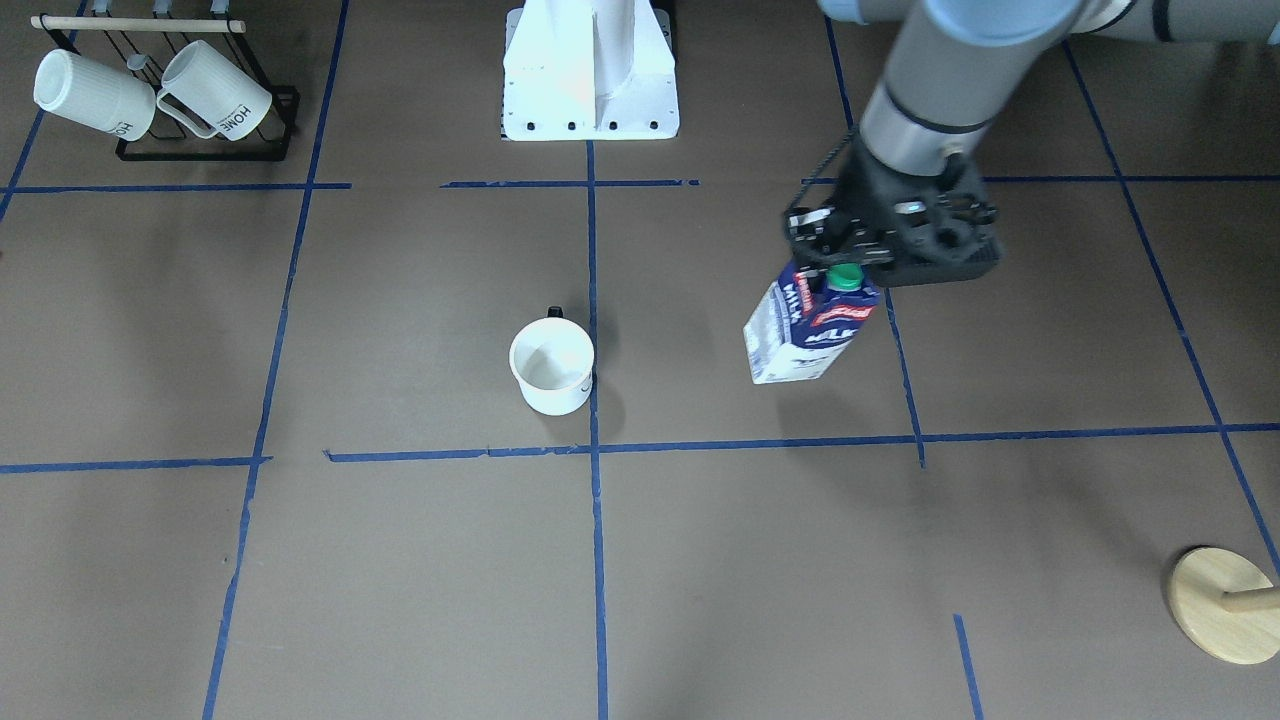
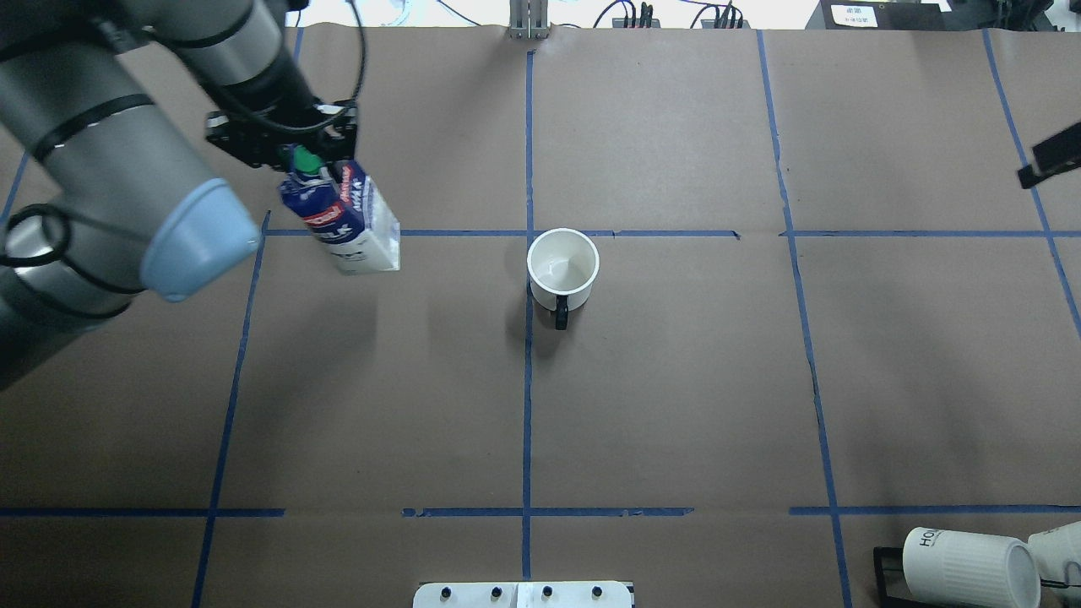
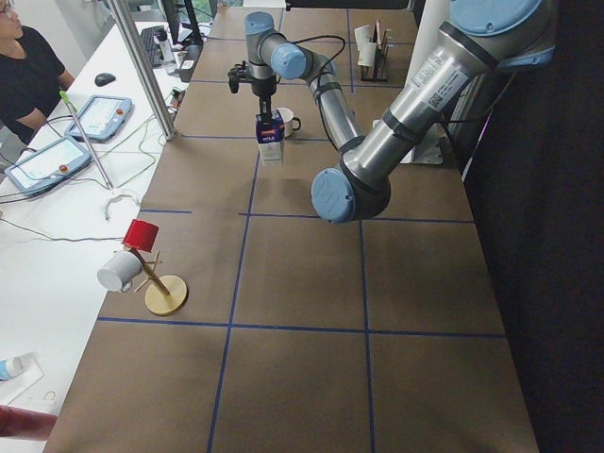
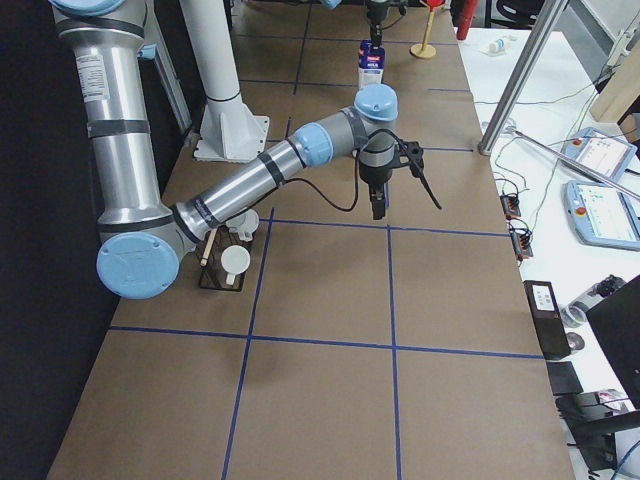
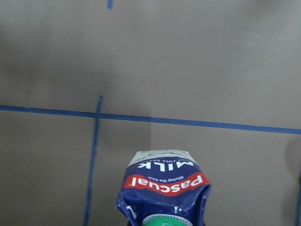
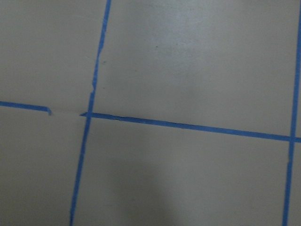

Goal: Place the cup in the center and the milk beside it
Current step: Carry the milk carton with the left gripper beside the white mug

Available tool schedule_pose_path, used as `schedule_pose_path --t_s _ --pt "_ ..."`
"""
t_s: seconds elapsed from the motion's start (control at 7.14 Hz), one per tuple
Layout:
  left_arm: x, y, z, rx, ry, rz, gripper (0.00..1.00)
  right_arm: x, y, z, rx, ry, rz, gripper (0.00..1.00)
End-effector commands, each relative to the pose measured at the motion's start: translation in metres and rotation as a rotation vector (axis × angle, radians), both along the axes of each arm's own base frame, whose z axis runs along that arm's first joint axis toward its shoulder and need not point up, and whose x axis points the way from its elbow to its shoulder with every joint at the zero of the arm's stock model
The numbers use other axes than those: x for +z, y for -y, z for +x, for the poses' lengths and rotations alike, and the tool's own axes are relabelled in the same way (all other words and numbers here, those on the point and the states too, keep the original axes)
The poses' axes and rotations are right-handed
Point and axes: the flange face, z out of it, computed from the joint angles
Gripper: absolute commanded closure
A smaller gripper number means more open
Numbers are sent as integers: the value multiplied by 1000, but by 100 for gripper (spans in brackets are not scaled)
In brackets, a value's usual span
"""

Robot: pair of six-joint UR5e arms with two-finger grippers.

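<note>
The cup [image 1: 551,365] is a small white mug with a dark handle. It stands upright next to the middle tape crossing, the center [image 1: 594,449], and shows in the overhead view [image 2: 563,263] by that crossing [image 2: 529,234]. My left gripper [image 1: 836,268] is shut on the top of the milk [image 1: 808,328], a navy and white carton with a green cap. The carton hangs tilted above the paper, about one grid square from the cup [image 2: 342,221]. The left wrist view looks down on it [image 5: 164,186]. My right gripper [image 4: 378,203] hovers over bare paper; I cannot tell whether it is open or shut.
A black rack [image 1: 205,150] with two ribbed HOME mugs [image 1: 95,92] stands at a corner near the robot's right. A wooden mug stand [image 1: 1222,603] sits at the far corner on the left arm's side. The white robot base [image 1: 590,70] is behind the cup.
</note>
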Motion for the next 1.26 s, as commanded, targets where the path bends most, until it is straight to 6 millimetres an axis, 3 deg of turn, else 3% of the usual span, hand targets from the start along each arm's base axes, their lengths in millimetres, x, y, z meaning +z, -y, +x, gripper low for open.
schedule_pose_path --t_s 0.0,0.28,0.56,1.12 --pt "-37 0 56 1 13 6 95 68 -9 48 -38 3 -24 0" --pt "-44 -10 85 15 10 -12 95 73 1 54 -26 6 -31 0" --pt "-50 -1 122 -4 8 0 95 93 3 54 -30 -2 -51 0" --pt "-44 0 141 6 -2 9 94 108 -1 57 -19 -3 -63 0"
